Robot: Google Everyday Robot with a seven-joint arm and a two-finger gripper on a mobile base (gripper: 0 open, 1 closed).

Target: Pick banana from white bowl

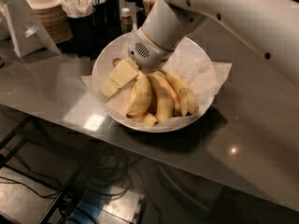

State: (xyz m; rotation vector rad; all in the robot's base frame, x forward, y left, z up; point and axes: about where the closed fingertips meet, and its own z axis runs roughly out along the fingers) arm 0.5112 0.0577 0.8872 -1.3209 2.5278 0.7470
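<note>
The white bowl [201, 59], wide, shallow and lined with crinkled white paper, stands on the grey counter in the middle of the camera view. Several yellow bananas lie in it side by side. The plump banana [140, 97] is the leftmost of them. A thinner orange-tinted banana [174, 93] lies further right. My gripper [122, 80] reaches down into the left part of the bowl from the white arm at upper right. Its cream-coloured end is just to the left of the plump banana.
Stacked cream and brown paper bowls [46, 10] stand at the back left. Beside them are a dark holder with napkins [84, 13], a small bottle [125, 18] and a white folded card [21, 27]. The counter's front edge [140, 146] runs diagonally, with cables on the floor below.
</note>
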